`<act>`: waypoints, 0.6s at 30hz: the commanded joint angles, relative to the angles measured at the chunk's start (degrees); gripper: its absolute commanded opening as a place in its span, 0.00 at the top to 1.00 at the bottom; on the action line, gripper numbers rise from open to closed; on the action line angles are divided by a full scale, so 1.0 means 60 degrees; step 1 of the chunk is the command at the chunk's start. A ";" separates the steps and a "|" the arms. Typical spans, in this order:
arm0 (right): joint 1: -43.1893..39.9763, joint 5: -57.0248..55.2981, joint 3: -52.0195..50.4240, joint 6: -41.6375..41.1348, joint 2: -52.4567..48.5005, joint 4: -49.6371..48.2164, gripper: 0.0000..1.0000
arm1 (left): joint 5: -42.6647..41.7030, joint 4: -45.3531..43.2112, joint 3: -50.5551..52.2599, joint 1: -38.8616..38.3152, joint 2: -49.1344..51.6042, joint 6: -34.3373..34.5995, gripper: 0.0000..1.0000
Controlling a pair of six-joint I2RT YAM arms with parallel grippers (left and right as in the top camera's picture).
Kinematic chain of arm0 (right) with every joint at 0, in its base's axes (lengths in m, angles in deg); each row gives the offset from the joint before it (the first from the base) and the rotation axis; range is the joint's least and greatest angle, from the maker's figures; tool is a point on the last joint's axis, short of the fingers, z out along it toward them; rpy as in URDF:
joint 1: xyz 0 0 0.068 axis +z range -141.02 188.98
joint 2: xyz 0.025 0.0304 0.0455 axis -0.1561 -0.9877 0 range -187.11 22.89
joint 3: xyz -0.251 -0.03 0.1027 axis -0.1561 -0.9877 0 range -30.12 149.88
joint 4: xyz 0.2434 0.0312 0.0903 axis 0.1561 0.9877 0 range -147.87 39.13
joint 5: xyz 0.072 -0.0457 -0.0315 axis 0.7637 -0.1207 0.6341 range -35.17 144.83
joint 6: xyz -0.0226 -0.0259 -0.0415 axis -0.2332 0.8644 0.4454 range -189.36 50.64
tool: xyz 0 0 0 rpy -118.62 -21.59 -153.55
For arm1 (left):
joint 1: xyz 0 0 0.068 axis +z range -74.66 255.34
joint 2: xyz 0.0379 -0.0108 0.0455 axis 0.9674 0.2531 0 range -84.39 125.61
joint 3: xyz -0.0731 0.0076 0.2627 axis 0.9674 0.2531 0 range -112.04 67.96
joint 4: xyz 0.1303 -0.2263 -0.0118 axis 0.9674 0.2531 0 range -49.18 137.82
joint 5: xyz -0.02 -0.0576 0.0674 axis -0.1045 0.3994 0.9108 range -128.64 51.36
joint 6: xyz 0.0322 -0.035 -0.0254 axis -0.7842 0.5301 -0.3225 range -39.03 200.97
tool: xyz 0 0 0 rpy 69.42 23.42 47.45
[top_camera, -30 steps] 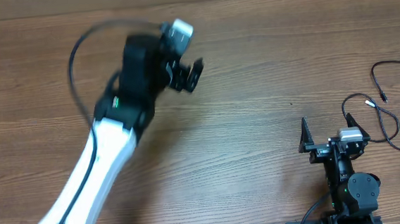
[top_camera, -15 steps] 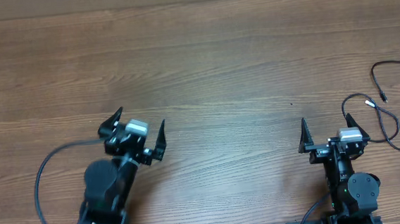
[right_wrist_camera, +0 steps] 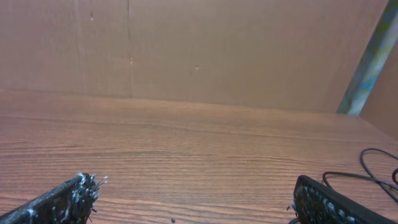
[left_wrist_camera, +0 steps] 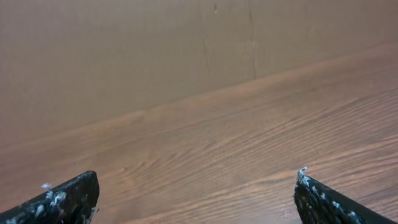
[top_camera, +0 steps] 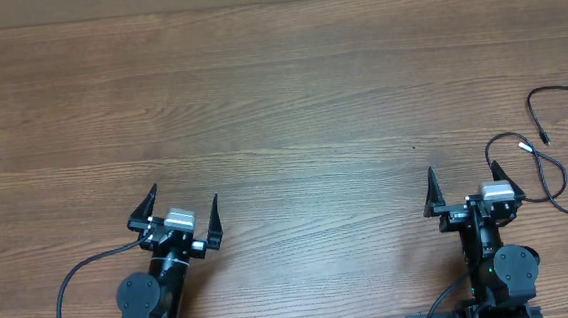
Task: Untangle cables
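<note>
Left tool (top_camera: 183, 198) and right tool (top_camera: 462, 174) both gaped wide, empty!
The cables (top_camera: 561, 170) lay at the worktop (top_camera: 310, 107) edge beside the right tool; a clumsy reach could have swept them against the side wall.

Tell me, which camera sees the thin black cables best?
The overhead view: it shows the cables with their loops and a plug tip, lying at the far right. The right wrist view catches only a bit of them in its lower right corner. The left wrist view shows none.
</note>
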 commanded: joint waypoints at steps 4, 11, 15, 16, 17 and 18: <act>0.0066 -0.0029 -0.0076 -0.0109 0.0087 -0.0044 0.00 | -0.0135 0.0080 0.0127 0.0619 -0.0878 -0.0430 0.00; 0.0066 -0.0029 -0.0076 -0.0109 0.0087 -0.0044 0.00 | 0.0004 0.1330 0.0127 0.1392 -0.1330 -0.0572 0.00; 0.0066 -0.0029 -0.0076 -0.0109 0.0087 -0.0044 0.00 | 0.0168 0.1337 0.0127 0.1373 -0.1330 -0.0069 0.00; 0.0066 -0.0029 -0.0076 -0.0109 0.0087 -0.0044 0.00 | 0.0412 0.1348 0.0131 0.1377 -0.1330 0.0510 0.00; 0.0066 -0.0029 -0.0076 -0.0109 0.0087 -0.0044 0.00 | 0.0940 0.1395 0.0127 0.1377 -0.1330 0.1504 0.00; 0.0066 -0.0029 -0.0076 -0.0109 0.0087 -0.0044 0.00 | 0.1246 0.1384 0.0131 0.1377 -0.1330 0.1971 0.00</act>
